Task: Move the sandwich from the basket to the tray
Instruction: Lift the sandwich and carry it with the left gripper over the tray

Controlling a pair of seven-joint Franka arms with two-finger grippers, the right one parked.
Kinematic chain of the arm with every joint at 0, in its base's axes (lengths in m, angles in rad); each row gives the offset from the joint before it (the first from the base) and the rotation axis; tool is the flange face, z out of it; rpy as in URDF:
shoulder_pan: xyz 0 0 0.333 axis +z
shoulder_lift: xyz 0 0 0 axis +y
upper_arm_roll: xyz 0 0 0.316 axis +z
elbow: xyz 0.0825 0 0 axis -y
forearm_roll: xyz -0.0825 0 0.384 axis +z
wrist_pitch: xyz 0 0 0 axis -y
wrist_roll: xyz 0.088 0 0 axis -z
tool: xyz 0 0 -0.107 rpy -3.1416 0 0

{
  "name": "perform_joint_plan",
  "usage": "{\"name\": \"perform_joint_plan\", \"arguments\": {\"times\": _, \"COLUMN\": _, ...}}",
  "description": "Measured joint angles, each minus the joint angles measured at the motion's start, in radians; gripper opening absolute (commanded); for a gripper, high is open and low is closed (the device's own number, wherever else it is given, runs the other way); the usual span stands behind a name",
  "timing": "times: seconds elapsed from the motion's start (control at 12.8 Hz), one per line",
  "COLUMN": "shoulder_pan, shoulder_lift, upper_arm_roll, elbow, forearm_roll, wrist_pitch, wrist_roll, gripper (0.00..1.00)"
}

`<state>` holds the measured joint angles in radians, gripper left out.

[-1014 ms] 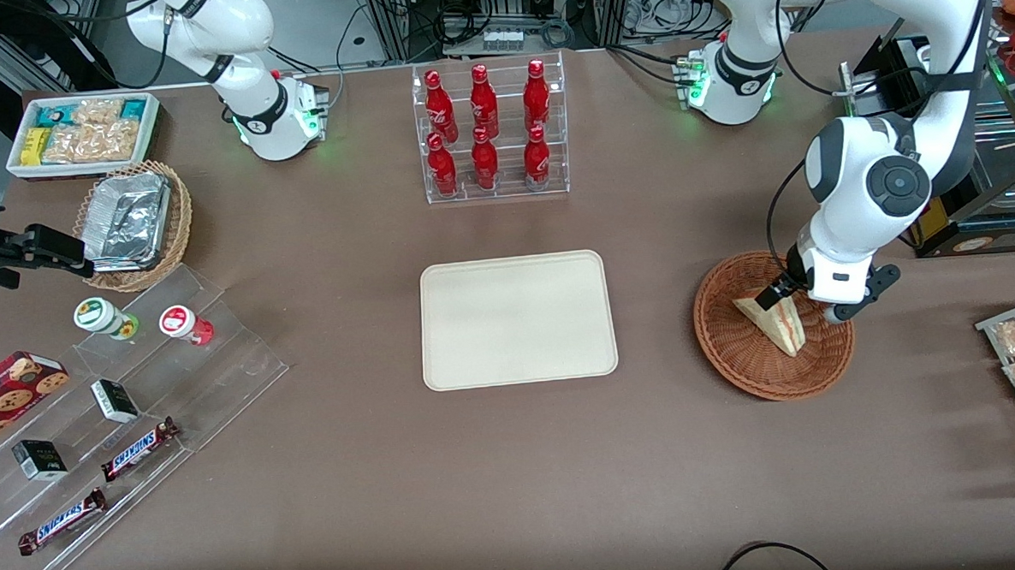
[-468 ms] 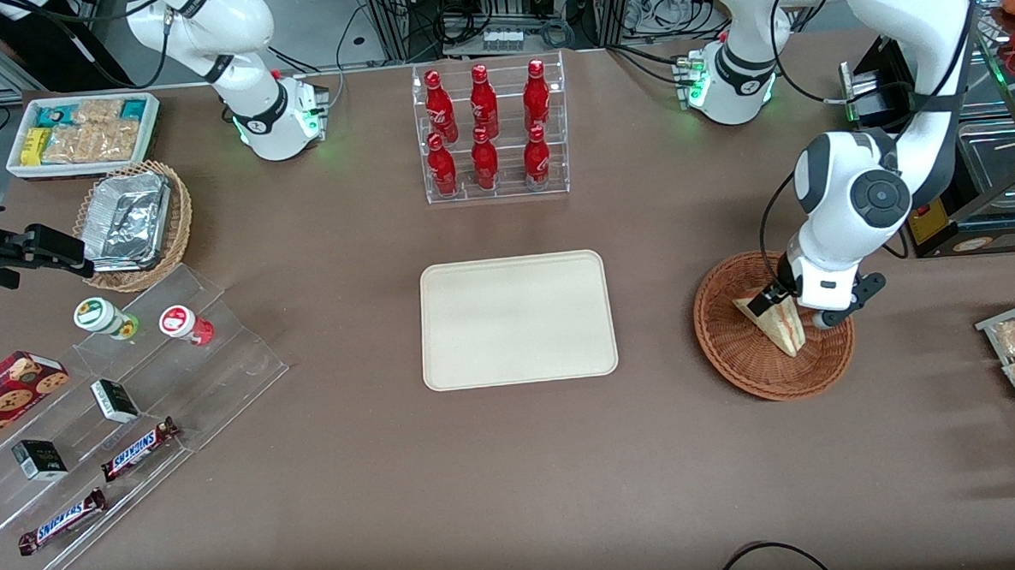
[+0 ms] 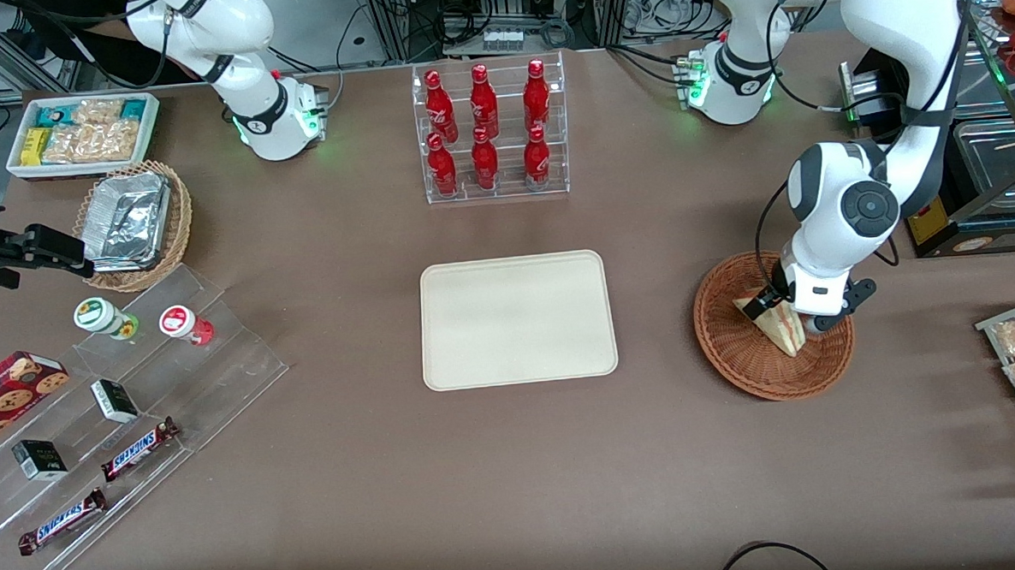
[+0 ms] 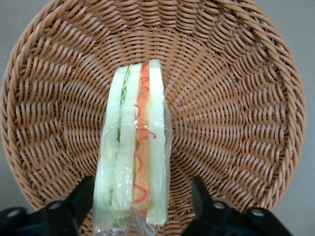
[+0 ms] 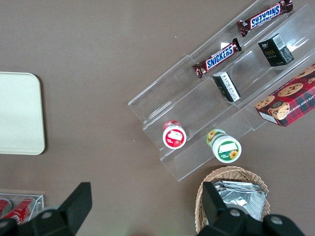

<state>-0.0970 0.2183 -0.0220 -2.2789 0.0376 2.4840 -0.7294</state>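
Sandwich task, largest thing first, as you see it from the front camera and from your working arm's wrist.
Worktop [image 3: 380, 496]: brown surface carrying everything you see.
Tray [image 3: 517, 319]: cream rectangle with rounded corners lying flat mid-worktop, nearer the front camera than the rack of red bottles [image 3: 490, 131]; nothing lies on it.
Basket [image 3: 746, 356]: round reddish-brown wicker bowl beside the tray, toward the working arm's end of the worktop, apart from the tray. Your wrist view looks straight down into its weave [image 4: 236, 98].
Sandwich [image 3: 782, 329]: in the basket, standing on edge with its point toward the front camera. Your wrist view shows the cut side [image 4: 134, 152] with pale bread, green and red-orange layers under clear wrap.
Pincer [image 3: 790, 310]: above the basket at the sandwich's wide end. Your wrist view shows it spread [image 4: 140, 209], one black finger [image 4: 74, 206] on each flank of the wedge. The fingers stand beside the bread, a sliver of basket weave showing between the right finger and the sandwich.
Sandwich status: not yet on the tray.
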Motion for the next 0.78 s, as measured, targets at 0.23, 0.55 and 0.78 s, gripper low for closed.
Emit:
{"name": "perform_joint_plan", "arguments": {"times": 0.23, "shoulder_pan": 0.000, "shoulder_lift": -0.001, "upper_arm_roll": 0.000, "elbow": 0.000, "forearm_roll": 0.001, "wrist_pitch": -0.001, "wrist_roll": 0.001, "gripper": 0.00}}
{"name": "perform_joint_plan", "arguments": {"times": 0.55, "shoulder_pan": -0.002, "shoulder_lift": -0.022, "upper_arm_roll": -0.002, "elbow": 0.018, "forearm_roll": 0.041, "wrist_pitch": -0.070, "wrist_roll": 0.007, "gripper": 0.00}}
{"name": "perform_joint_plan", "arguments": {"times": 0.78, "shoulder_pan": -0.033, "shoulder_lift": -0.059, "upper_arm_roll": -0.011, "elbow": 0.073, "forearm_roll": 0.052, "wrist_pitch": -0.205, "wrist_roll": 0.036, "gripper": 0.00}}
